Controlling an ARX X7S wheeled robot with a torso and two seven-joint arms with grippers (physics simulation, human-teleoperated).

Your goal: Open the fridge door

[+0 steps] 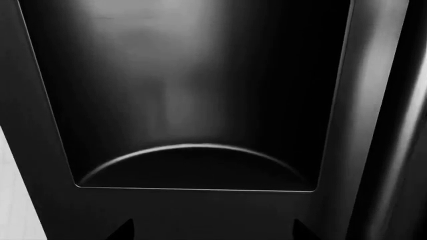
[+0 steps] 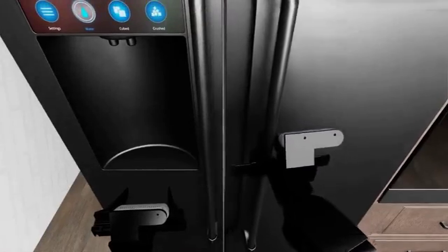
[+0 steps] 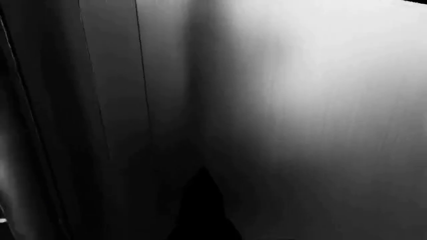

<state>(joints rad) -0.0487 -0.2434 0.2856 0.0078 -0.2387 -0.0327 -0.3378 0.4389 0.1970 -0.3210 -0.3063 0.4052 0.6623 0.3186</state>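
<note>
Nearest the head camera, low at the left, the left gripper (image 2: 105, 227) hangs in front of the narrower black door (image 2: 77, 131), below its dispenser recess (image 2: 129, 100). Its grey wrist block and dark body show, but the fingers are too dark against the door to read, so I cannot tell whether they stand apart or together. In the left wrist view only two dark fingertips (image 1: 123, 231) poke in at the edge, well apart from each other, with the curved ledge of the recess straight ahead.

Above the recess sits a panel with round blue icons (image 2: 102, 13). To the far left a pale wall (image 2: 28, 157) meets a wooden floor (image 2: 70, 210).

Moving right, two long vertical black bar handles (image 2: 204, 115) flank the seam between the doors. The fridge door (image 2: 364, 94), wide, plain and glossy black, fills the right half and stands slightly out from its neighbour, ajar.

The right gripper (image 2: 245, 167) reaches from its grey block toward the fridge door's handle (image 2: 269, 105), a dark finger showing just beside the bar; whether it clamps the bar cannot be told. The right wrist view gives only dim door surface and one dark fingertip (image 3: 200, 210).

At the far right edge are a dark oven door (image 2: 427, 168) and a wooden drawer (image 2: 413, 226).
</note>
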